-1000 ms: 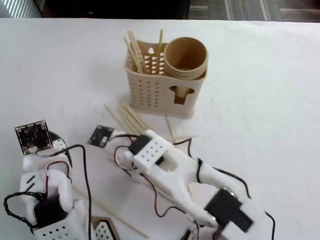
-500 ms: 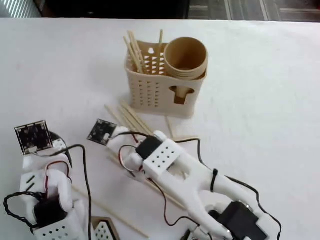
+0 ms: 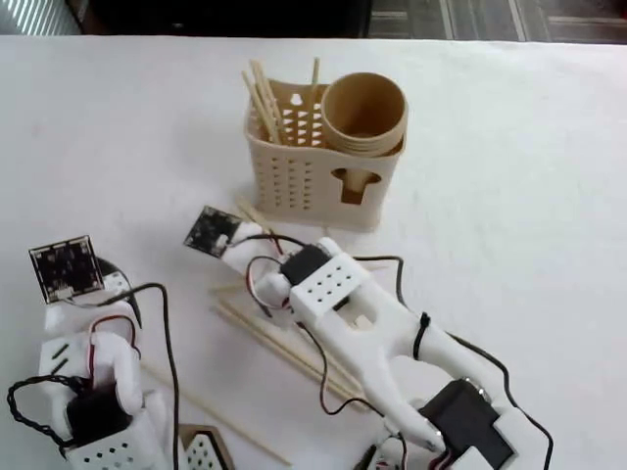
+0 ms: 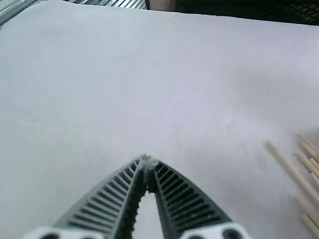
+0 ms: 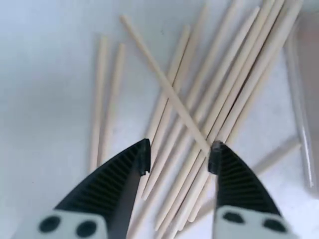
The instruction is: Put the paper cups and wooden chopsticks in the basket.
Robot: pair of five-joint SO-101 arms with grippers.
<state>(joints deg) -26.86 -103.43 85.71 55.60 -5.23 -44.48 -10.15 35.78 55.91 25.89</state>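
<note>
In the high view the basket (image 3: 323, 181) stands upright toward the far middle of the white tabletop (image 3: 509, 196); the paper cups (image 3: 364, 116) sit nested in one stack in its right-hand side, and a bunch of chopsticks (image 3: 262, 98) leans in its left-hand side, ends poking above the rim; nearer the arms, loose chopsticks (image 3: 279, 338) lie flat on the tabletop, apart from the basket; the right arm (image 3: 362, 318) stretches out over them, its wrist just short of the basket's near wall; the left arm (image 3: 93, 382) sits at the near left corner, well apart from both. In the left wrist view the left pincer (image 4: 146, 160) hangs above bare tabletop, its ribbed fingers meeting at the tips with nothing between them; the ends of a few loose chopsticks (image 4: 291, 167) lie apart from it. In the right wrist view the right pincer (image 5: 179, 152) is spread wide and grips nothing, directly over the heap of loose chopsticks (image 5: 224, 99); most lie roughly parallel in a bundle, one crosswise chopstick (image 5: 164, 89) rests over the others with its end close to one fingertip (image 5: 217, 154), and two lie a little aside from the bundle; whether the tips touch the tabletop cannot be told.
</note>
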